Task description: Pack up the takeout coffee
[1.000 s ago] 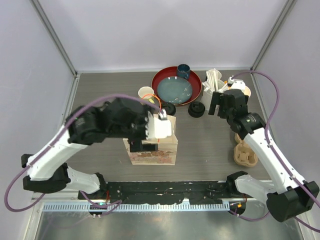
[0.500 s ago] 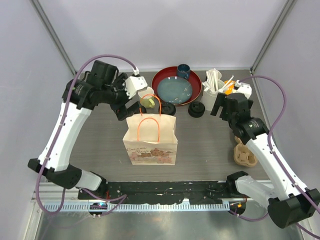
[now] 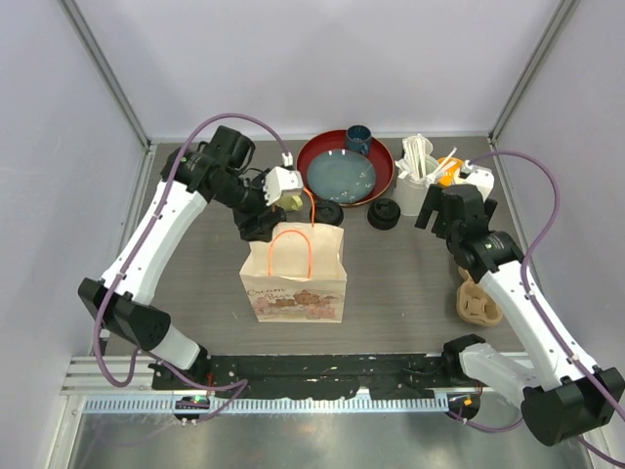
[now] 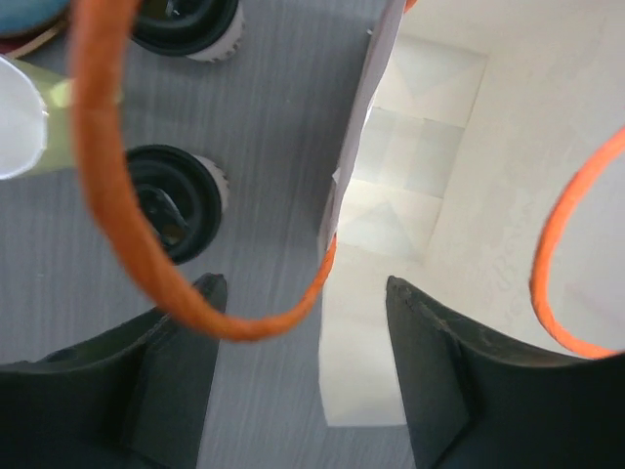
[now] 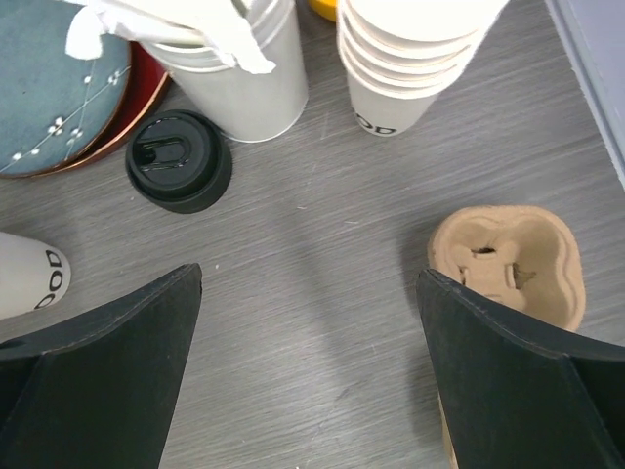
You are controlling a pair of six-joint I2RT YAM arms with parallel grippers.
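Two takeout coffee cups with black lids stand behind the paper bag: one near the bag, the other further left. My left gripper hangs open at the bag's back rim. The rim's edge and an orange handle lie between its jaws, and the bag's pale inside shows to the right. My right gripper is open over bare table, right of both cups.
A brown cup carrier lies at the right. A red plate with a blue dish, a dark blue cup, a pale yellow mug, a white utensil pot and stacked cups stand behind.
My left arm has swung from over the bag's front to behind it and come down to the back rim, its jaws narrowing a little. The right arm has barely shifted.
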